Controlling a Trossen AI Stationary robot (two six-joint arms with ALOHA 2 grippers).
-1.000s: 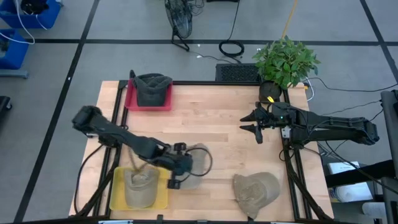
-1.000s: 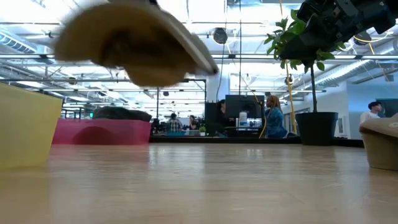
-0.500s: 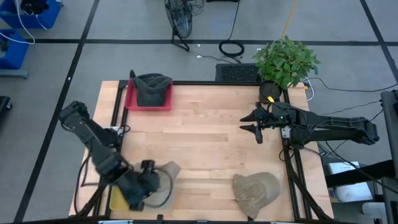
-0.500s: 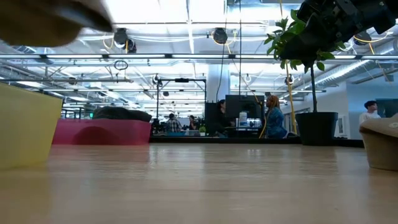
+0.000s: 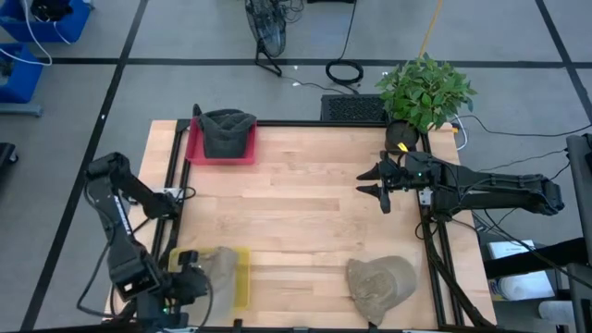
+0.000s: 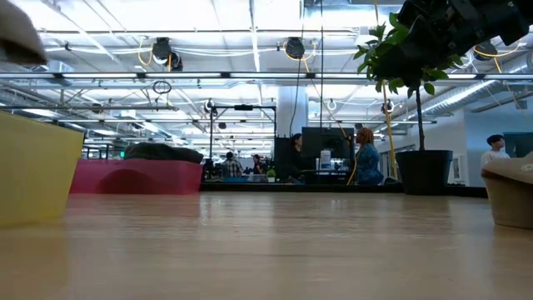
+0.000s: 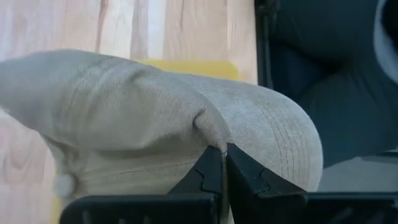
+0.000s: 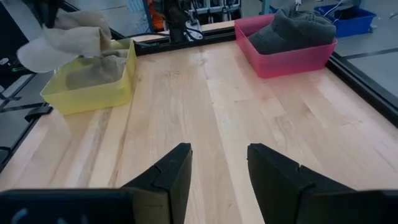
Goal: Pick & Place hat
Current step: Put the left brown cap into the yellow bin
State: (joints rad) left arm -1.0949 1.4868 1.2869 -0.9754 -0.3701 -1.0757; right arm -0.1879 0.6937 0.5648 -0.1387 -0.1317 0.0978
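Note:
A tan hat [image 5: 219, 266] hangs in my left gripper [image 5: 188, 281], which is shut on it at the table's near-left corner, above the yellow bin [image 5: 240, 277]. In the right wrist view the held hat [image 8: 67, 36] is above the bin [image 8: 93, 84], and another tan hat [image 8: 99, 68] lies inside. A third tan hat [image 5: 381, 281] rests on the table near the right edge. A dark hat [image 5: 227, 131] sits in the pink bin [image 5: 196, 148]. My right gripper [image 5: 374, 181] waits open over the right side of the table. My left gripper [image 7: 222, 152] pinches a raised fold of the tan hat's crown cloth [image 7: 206, 123] between its two shut fingers. The arm comes from the table's left. The hat is lifted clear above the yellow bin, its cloth bulging out ahead of the fingers.
A potted plant [image 5: 424, 91] stands at the table's far-right corner. Black frame rails [image 5: 435, 250] run along the left and right edges. Bare wood [image 5: 305, 213] lies between the bins and the right-hand hat. People [image 6: 362, 154] show in the room beyond.
My left gripper has carried the tan hat from the near middle of the table toward the near-left corner, swinging over the yellow bin, staying shut on it. The hat has left most of the low view. The right arm has kept still.

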